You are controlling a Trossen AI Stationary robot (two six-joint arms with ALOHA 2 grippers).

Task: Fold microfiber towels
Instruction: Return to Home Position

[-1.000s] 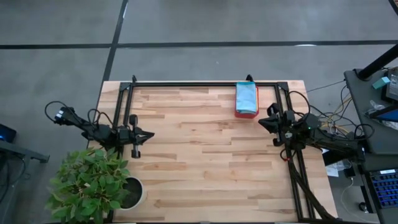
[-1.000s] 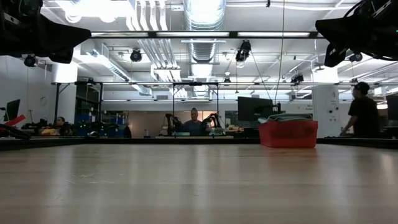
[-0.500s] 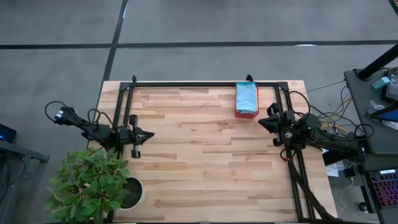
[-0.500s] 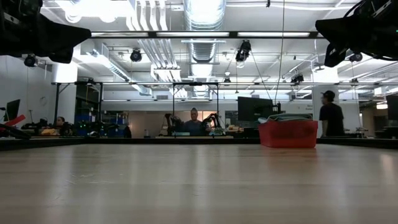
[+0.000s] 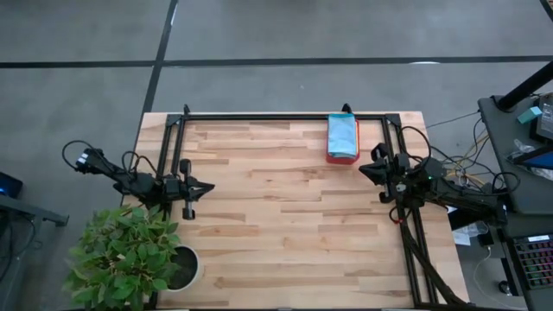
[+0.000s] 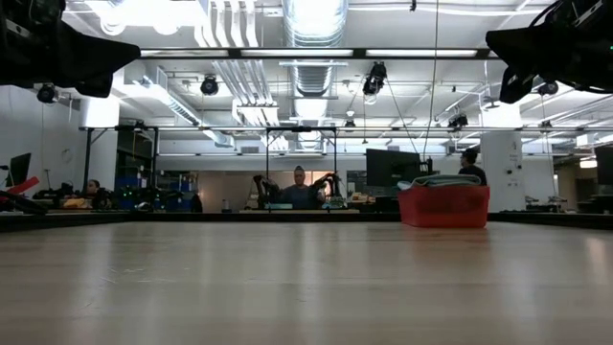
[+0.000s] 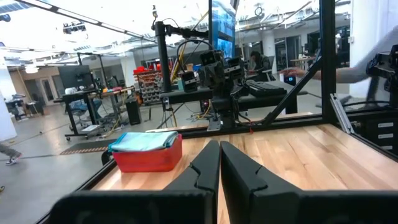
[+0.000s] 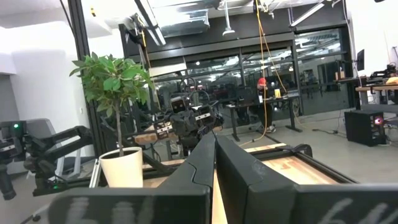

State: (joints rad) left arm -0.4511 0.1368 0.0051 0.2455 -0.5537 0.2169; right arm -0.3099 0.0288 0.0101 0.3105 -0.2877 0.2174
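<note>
Red tray, one o'clock on the table: only the top light blue towel shows; anything beneath is hidden. Low view: left arm and right arm cropped at twelve o'clock.

Light blue towel in a red tray on a pale wooden table.

Lighting bright and even; shadows on the table faint. Ceiling lamps glare, low view, upper centre.

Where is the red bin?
High view: the red bin, holding a blue towel, sits at the table's top edge, right of centre, beside the right gripper.
</note>
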